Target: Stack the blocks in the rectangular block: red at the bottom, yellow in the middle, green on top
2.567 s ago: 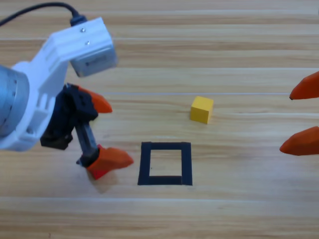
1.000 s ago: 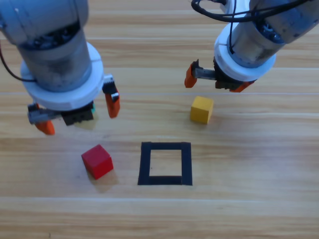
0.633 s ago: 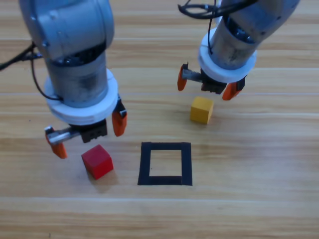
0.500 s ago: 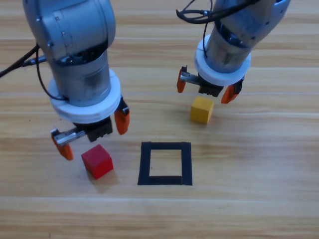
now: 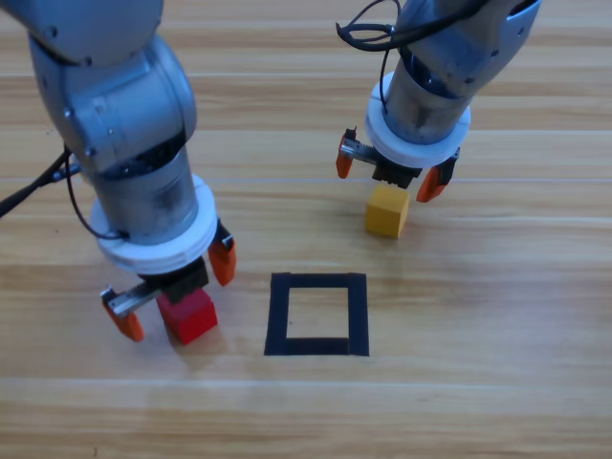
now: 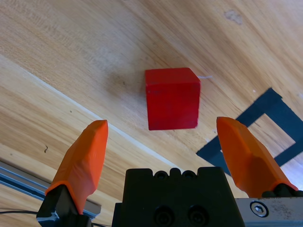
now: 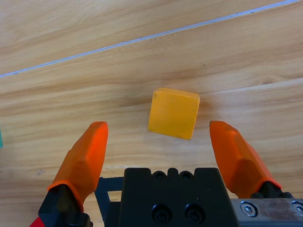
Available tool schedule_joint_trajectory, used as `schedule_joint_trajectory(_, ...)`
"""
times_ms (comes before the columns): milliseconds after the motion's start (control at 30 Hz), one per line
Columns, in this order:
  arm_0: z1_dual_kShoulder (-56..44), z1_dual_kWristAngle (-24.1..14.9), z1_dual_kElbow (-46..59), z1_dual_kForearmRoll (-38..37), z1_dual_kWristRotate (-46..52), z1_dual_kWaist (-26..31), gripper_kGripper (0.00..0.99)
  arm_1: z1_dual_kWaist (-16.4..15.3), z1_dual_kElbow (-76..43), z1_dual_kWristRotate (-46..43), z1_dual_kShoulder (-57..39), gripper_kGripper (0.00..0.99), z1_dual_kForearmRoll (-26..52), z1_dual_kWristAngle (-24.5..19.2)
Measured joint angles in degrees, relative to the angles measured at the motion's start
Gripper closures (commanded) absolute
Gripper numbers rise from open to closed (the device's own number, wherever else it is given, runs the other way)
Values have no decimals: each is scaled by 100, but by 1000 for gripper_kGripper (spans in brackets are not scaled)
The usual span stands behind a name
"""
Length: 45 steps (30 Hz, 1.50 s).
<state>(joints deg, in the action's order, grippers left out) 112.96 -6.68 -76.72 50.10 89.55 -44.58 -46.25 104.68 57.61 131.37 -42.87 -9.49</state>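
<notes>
- Left end effector [image 5: 172, 293], jaws spread wide, straddles the small red cube [image 5: 189, 316], at nine o'clock of the black tape rectangle [image 5: 317, 314].
- Right end effector [image 5: 389, 169], likewise released, hangs over the small yellow cube [image 5: 386, 211] on the wooden bench [image 5: 478, 316].

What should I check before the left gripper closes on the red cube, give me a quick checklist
1. Left gripper open: ok, jaws spread wide.
2. Red cube centred between the jaws: ok in the left wrist view.
3. Gripper low enough to grip: cannot tell; in the wrist view the cube lies past the fingertips.
4. Black tape rectangle free for placing: ok, only bare wood inside.
5. Right gripper out of the way: ok, it is open above the yellow cube, away from the rectangle.
6. Green cube located: not ok; only a teal sliver shows at the right wrist view's edge.
</notes>
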Motion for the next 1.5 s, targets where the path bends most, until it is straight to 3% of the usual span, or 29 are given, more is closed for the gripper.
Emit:
schedule_joint_trajectory(333, 41, -3, 89, -146, 217, 55, 16, 1, 64, 170, 442, 71, -11, 0)
schedule_joint_trajectory(433, 117, -3, 89, -169, 217, 55, 31, 1, 118, 248, 509, 175, -63, 0)
schedule_joint_trajectory(633, 307, -2, 86, -174, 217, 56, 47, 1, 477, 256, 592, 185, -454, -14)
schedule_joint_trajectory(667, 317, -2, 86, -175, 218, 56, 47, 1, 491, 256, 608, 238, -459, -14)
schedule_joint_trajectory(833, 350, -3, 81, -194, 230, 60, 45, 0, 557, 254, 763, 855, -488, -28)
schedule_joint_trajectory(900, 384, -3, 73, -195, 230, 62, 45, 1, 557, 253, 765, 990, -504, -28)
schedule_joint_trajectory(1267, 641, -3, -94, -278, 130, 67, 88, 6, 609, -638, 698, 990, -1202, -54)
schedule_joint_trajectory(1500, 640, -3, -82, -283, 58, 75, 251, -4, -301, -1158, -500, 990, -1501, -112)
